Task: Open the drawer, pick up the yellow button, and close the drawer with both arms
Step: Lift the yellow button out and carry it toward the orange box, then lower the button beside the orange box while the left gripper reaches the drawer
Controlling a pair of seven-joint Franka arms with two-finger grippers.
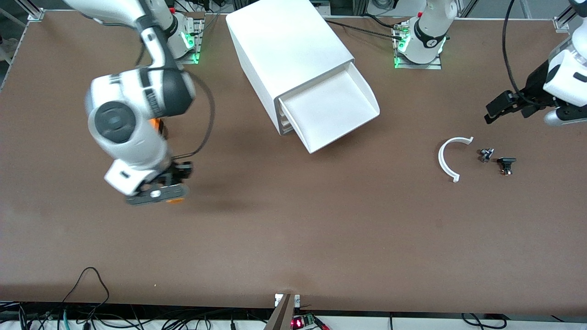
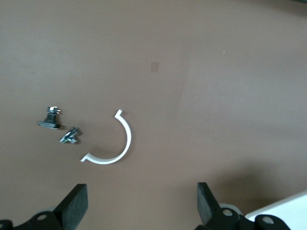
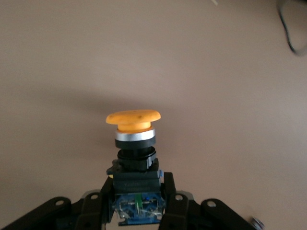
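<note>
- We see the white cabinet (image 1: 289, 59) with its drawer (image 1: 332, 110) pulled out toward the front camera; the tray looks bare, so what remains, we judge, is setting the part down and pushing the drawer home
- Our right gripper (image 3: 136, 201) is clamped on the dark body of the button (image 3: 134, 143), orange cap pointing away from the wrist, above bare table toward the right arm's end
- We should lower it gently and release only once it rests, since the wide cap could tip it
- Our left gripper (image 2: 141, 203) moves with jaws spread above the white curved clip (image 2: 112, 143) and two small dark fittings (image 2: 60, 127)
</note>
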